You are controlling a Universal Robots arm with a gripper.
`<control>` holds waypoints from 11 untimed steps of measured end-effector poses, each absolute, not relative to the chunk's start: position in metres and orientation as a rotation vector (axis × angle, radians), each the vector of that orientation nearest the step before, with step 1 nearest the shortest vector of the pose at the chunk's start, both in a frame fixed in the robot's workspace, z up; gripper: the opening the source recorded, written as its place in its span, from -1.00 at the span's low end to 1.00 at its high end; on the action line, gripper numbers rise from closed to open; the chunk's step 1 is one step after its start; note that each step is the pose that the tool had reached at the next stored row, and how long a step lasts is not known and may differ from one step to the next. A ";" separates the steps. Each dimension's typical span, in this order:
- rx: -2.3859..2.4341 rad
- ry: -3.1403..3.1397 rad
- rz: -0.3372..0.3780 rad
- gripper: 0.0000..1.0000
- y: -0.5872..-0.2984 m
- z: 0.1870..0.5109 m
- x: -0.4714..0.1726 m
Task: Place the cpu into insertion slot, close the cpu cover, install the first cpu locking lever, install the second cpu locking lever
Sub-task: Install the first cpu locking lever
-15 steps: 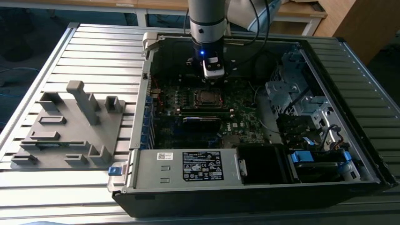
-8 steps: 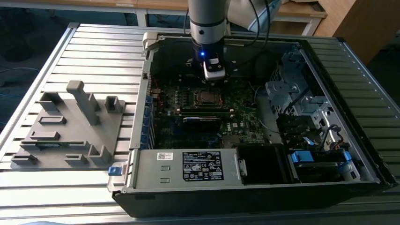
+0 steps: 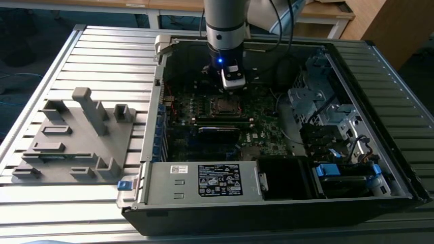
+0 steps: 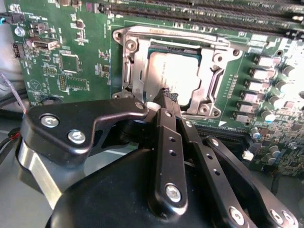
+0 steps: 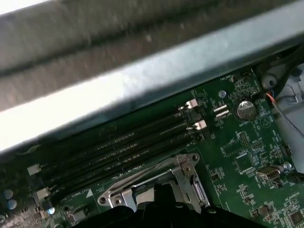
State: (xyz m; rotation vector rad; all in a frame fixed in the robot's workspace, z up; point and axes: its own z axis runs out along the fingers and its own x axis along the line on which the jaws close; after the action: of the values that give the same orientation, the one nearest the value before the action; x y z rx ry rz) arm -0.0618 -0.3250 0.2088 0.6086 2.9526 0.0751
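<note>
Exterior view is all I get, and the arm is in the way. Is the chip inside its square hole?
Observer: Yes. In the second wrist view the chip lies flat in the socket, with its silver top showing.
Operator: Is the lid thing down?
Observer: The metal frame looks to be lying down flat around the chip, which shows through its window.
Operator: Where are the fingers?
Observer: The fingers have their tips together, right at the socket's edge. They pinch nothing.
</note>
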 end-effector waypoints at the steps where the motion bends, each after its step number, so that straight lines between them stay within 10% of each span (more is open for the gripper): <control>1: 0.607 2.953 0.075 -0.79 -0.326 0.209 -0.062; 11: 0.589 2.958 0.065 -0.79 -0.329 0.207 -0.061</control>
State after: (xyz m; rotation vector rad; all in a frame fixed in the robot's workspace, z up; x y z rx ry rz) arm -0.0610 -0.3292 0.2073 0.5885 2.9576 0.0648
